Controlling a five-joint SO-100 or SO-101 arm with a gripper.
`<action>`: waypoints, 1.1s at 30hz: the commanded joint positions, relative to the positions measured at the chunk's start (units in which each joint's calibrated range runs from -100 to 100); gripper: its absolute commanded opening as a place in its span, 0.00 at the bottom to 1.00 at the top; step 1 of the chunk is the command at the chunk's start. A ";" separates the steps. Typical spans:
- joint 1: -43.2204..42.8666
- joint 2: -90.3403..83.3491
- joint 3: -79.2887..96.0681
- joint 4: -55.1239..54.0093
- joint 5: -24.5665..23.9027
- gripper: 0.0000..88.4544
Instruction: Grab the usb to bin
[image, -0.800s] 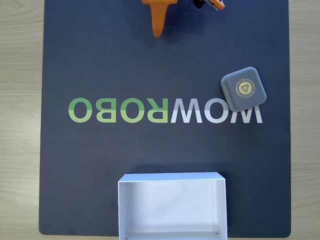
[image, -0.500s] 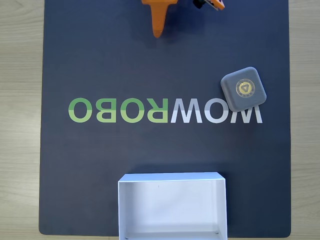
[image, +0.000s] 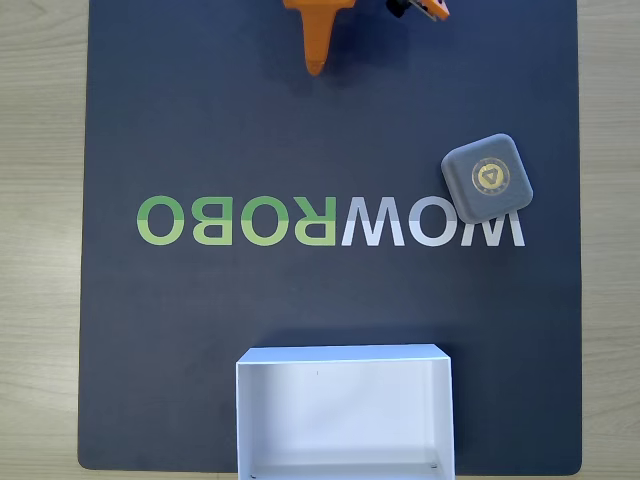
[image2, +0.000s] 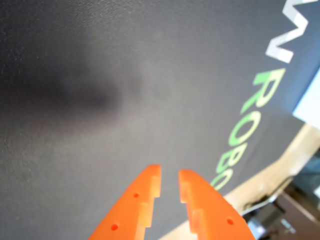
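The usb (image: 487, 177), a small grey rounded block with a gold triangle emblem, lies on the right side of the dark mat in the fixed view, over the white lettering. At the bottom middle stands the bin (image: 345, 356), a white open-top box with nothing in it. My orange gripper (image: 315, 68) points down from the top edge, far up and left of the usb. In the wrist view the gripper (image2: 170, 172) hovers over bare mat, its jaws nearly together with a thin slit between them, holding nothing.
The dark mat (image: 200, 120) carries the mirrored lettering "WOWROBO" (image: 330, 220) across its middle. Light wooden tabletop (image: 40, 200) borders the mat left and right. Another orange arm part (image: 420, 8) shows at the top edge.
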 joint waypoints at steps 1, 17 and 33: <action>0.00 0.48 -0.18 -0.07 0.20 0.05; -0.08 0.48 -0.27 -0.07 0.14 0.05; -3.37 12.43 -6.77 -6.62 0.25 0.05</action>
